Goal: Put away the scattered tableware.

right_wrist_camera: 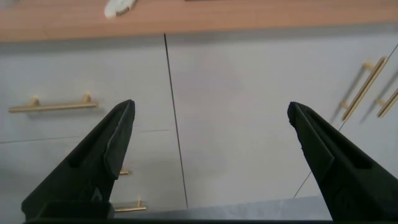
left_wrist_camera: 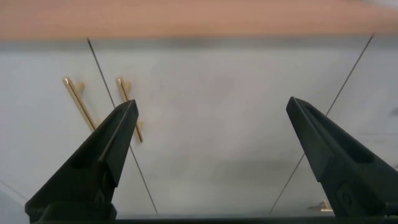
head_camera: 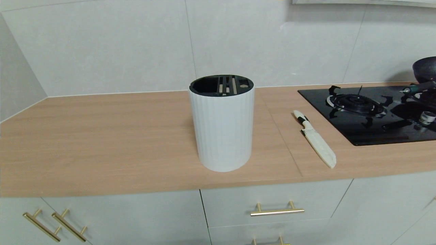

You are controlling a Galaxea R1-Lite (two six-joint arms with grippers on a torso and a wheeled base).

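A white ribbed cylindrical holder [head_camera: 223, 131] with a black slotted top stands upright in the middle of the wooden counter [head_camera: 102, 143]. To its right a knife [head_camera: 315, 137] with a cream blade and a cream-and-black handle lies flat, blade tip toward the counter's front edge. The blade tip [right_wrist_camera: 119, 6] also peeks over the counter edge in the right wrist view. My left gripper [left_wrist_camera: 211, 106] is open, low in front of the cabinet doors. My right gripper [right_wrist_camera: 211, 109] is open too, facing the drawer fronts below the counter. Neither holds anything.
A black gas hob [head_camera: 371, 112] occupies the counter's right end, with a dark pan [head_camera: 425, 69] at the far right. Grey cabinet fronts with brass handles [head_camera: 276, 211] run below the counter. A tiled wall closes the back.
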